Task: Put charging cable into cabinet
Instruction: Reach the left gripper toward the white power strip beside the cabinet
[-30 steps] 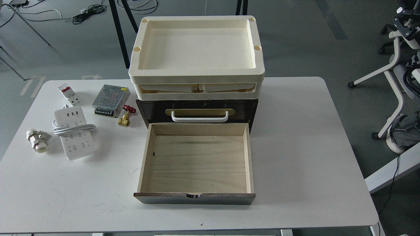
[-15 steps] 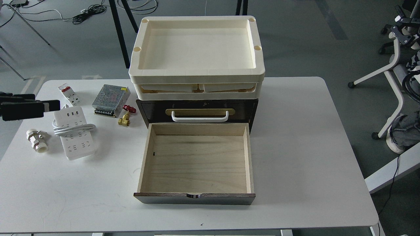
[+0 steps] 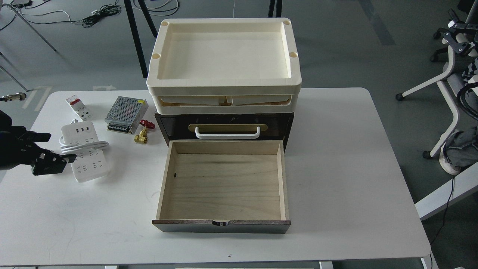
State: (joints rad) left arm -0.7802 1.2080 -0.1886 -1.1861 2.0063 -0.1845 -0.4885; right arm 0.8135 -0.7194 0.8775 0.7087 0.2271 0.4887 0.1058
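Reaching in from 9 o'clock, left gripper hovers pointing steeply down w/ jaws spread, lower finger just beside power strip. Strip lies flat on table at 9 o'clock of cabinet, bottom drawer pulled out.

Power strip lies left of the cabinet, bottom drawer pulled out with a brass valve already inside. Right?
Not quite. The head view shows the drawer empty; the brass valve sits on the table, between the power strip and the cabinet.
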